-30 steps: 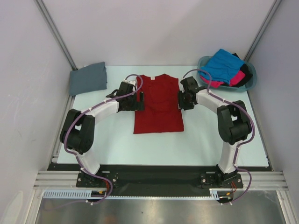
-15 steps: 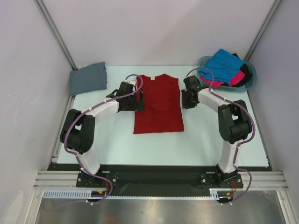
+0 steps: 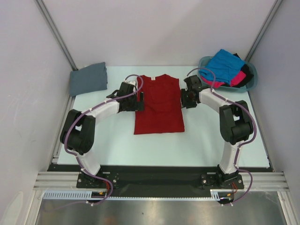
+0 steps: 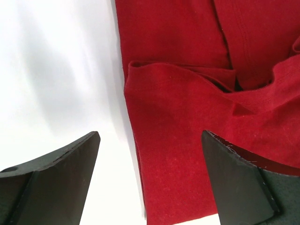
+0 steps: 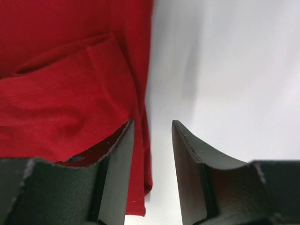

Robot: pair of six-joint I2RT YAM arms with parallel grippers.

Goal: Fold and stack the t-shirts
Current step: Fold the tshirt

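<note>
The deep red t-shirt (image 3: pixel 159 105) lies flat at the table's middle with both sleeves folded in. My left gripper (image 3: pixel 140 100) is open at its left edge; in the left wrist view the wide jaws (image 4: pixel 150 180) straddle the red cloth's (image 4: pixel 187 117) edge. My right gripper (image 3: pixel 183 99) is open at its right edge; in the right wrist view the narrow gap (image 5: pixel 152 164) sits over the red hem (image 5: pixel 70 93). The slate grey t-shirt (image 3: pixel 87 78) lies folded at far left. The bright blue (image 3: pixel 222 65), hot pink (image 3: pixel 239 77) and black (image 3: pixel 247 80) t-shirts are piled in the basket.
The teal plastic basket (image 3: pixel 205 61) stands at the far right corner. The pale table (image 3: pixel 201 136) is bounded by white walls and slanted metal posts. Both arms' elbows reach out toward the table's left and right sides.
My right gripper has shifted slightly away from the shirt's right edge and toward the far side. The left arm and the shirts have not moved.
</note>
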